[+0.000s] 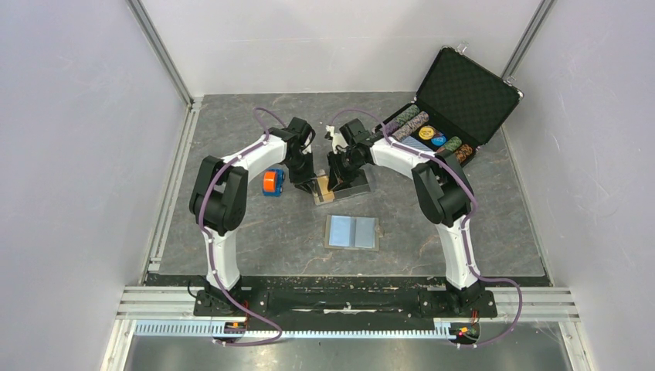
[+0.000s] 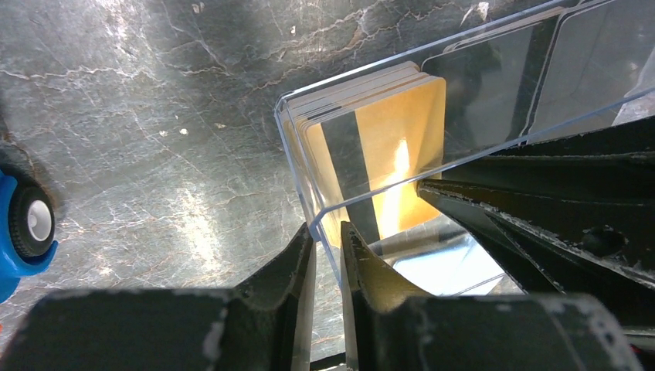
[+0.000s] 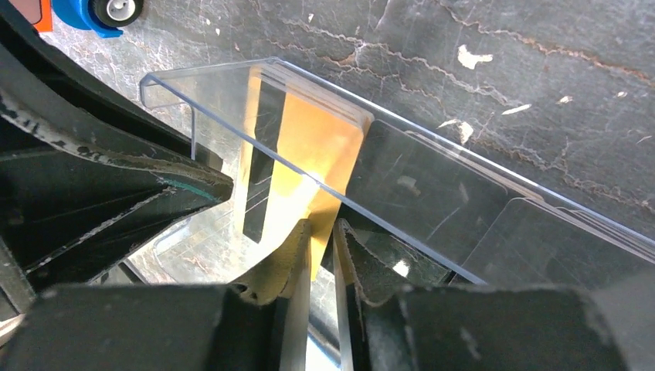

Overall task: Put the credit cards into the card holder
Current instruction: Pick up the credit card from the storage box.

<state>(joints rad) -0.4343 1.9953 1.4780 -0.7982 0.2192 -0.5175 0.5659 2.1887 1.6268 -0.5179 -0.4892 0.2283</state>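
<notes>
Gripping: left hand (image 2: 327, 236) one tray (image 2: 371, 74) | right hand (image 3: 323, 229) one orange card (image 3: 317, 147)

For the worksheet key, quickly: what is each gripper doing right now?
Left gripper: closed on the clear tray's end wall.
Right gripper: closed on the orange card.

White arm links (image 1: 251, 151), black joints (image 1: 220, 193), purple cables (image 1: 519, 301)
</notes>
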